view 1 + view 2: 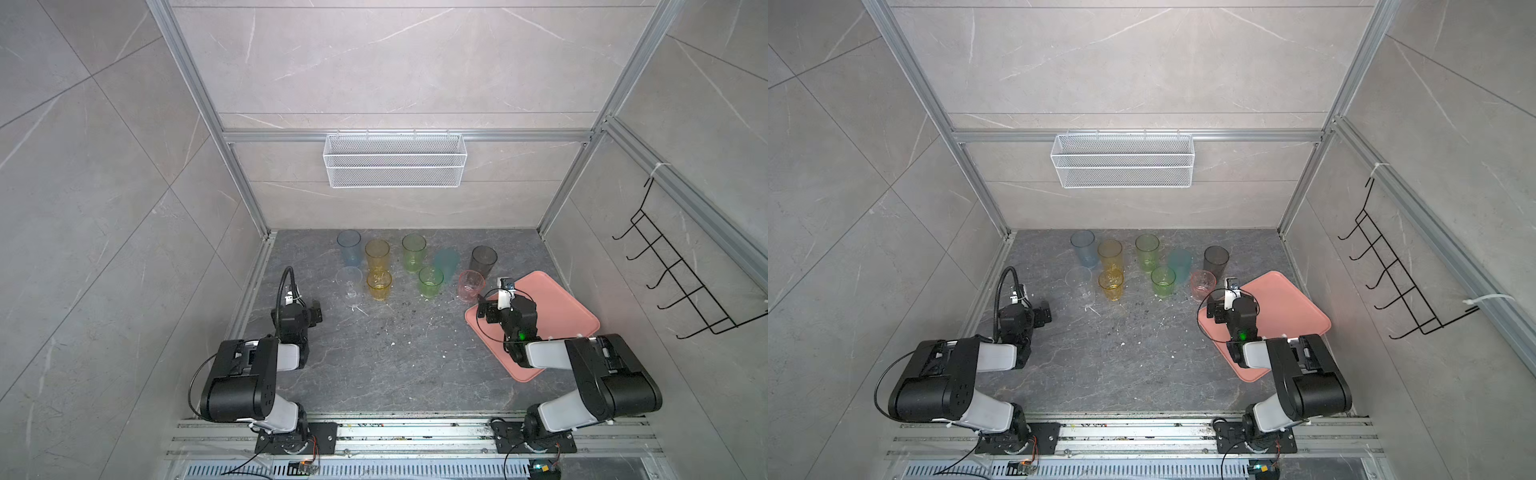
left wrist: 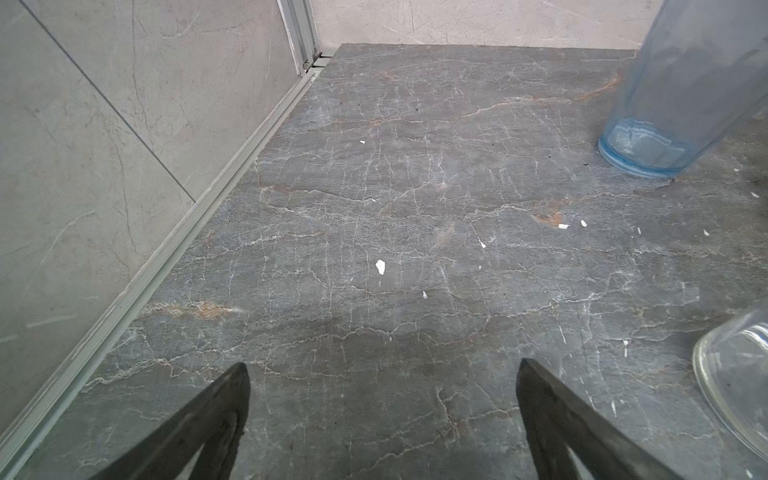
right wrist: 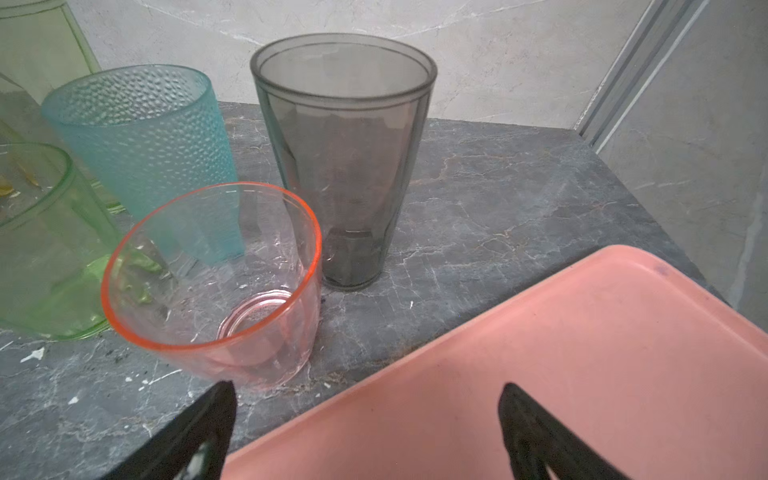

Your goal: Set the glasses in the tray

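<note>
Marble tabletop (image 1: 395, 365): glasses (image 1: 377, 252), tray (image 1: 563, 305).

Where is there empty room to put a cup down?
The tray is bare, apart from the right gripper over its edge. The counter in front of the glasses, between the left arm and right arm, is free too. The back is crowded: nine glasses in two close rows.
</note>
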